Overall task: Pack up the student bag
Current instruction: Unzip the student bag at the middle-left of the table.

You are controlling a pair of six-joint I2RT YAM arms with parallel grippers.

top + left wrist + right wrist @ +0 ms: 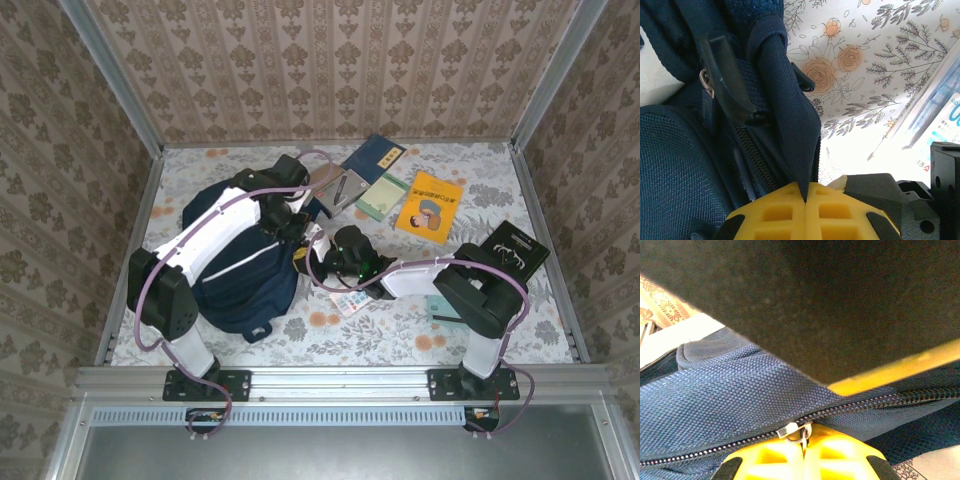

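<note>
Plainly the weak point is the hold of the right gripper (803,441). Its yellow fingers are pressed together on the small metal zipper pull (801,434), a thin, slick tab that could slide out if the arm drags at an angle to the zipper (715,450). The slider could also jam where the cloth bunches. The left gripper (805,200) is likewise clamped tight, pinching a fold of navy fabric beside the zip. If that fold slips, or the two arms pull unevenly, the soft bag would probably drag across the table (400,335) rather than yield. The arms work very close together over the bag, so a knock between them seems possible. The student bag (250,292) lies at the left-centre of the floral table, partly under the left arm, apart from the yellow book (430,207) and green notebook (382,196) toward the far right. It is navy woven fabric with thin white stripes, limp and rumpled. How far its zip stands open I cannot tell.
</note>
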